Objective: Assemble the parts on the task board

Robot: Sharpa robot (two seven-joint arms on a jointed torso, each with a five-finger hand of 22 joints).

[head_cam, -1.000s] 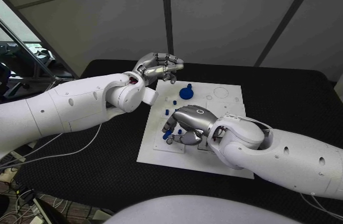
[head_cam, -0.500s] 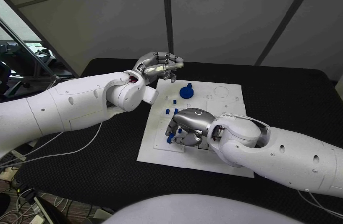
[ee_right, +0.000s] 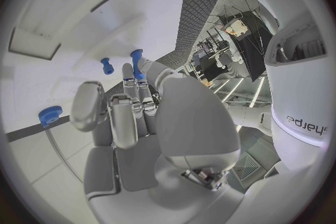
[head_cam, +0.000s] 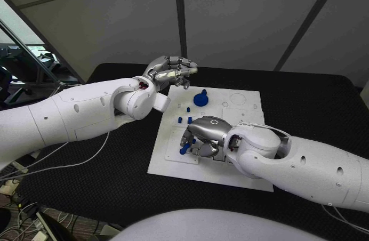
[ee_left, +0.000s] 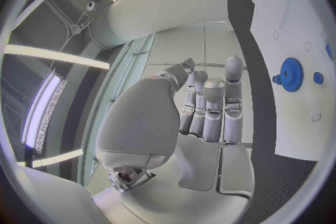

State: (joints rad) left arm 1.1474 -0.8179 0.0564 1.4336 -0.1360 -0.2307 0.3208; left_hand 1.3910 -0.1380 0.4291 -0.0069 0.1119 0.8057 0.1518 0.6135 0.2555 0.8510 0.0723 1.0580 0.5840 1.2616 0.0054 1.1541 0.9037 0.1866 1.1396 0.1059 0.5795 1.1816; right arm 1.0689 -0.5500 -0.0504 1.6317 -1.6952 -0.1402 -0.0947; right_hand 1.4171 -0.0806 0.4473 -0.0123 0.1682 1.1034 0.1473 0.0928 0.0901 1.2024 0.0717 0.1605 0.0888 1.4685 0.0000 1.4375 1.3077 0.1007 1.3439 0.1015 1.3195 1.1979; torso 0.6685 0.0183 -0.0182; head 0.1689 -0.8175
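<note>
One white task board [head_cam: 173, 161] lies in the middle of the black table [head_cam: 307, 102], and at least five blue parts can be counted on it in the head view. A round gear [head_cam: 200, 98] sits near the board's far end; in the left wrist view it appears as a toothed disc [ee_left: 290, 74]. Nearer the middle stand three small pegs, two side by side and one [head_cam: 188, 109] just beyond them. Another part is a longer blue pin [head_cam: 183, 147], seen at the fingertips of the right hand [head_cam: 206, 137], which is bent down over the board's middle with its fingers curled around the pin. In the right wrist view the blue pin [ee_right: 136, 63] sticks out past the hand's fingers [ee_right: 126, 117], with a small peg [ee_right: 106, 65] standing on the board just beside it and a blue knurled cap [ee_right: 50, 115] further off. The left hand [head_cam: 172, 70] hovers above the table at the board's far left corner, well apart from the parts, its fingers only partly bent with nothing between them; the left wrist view shows those fingers [ee_left: 210, 106] part open.
</note>
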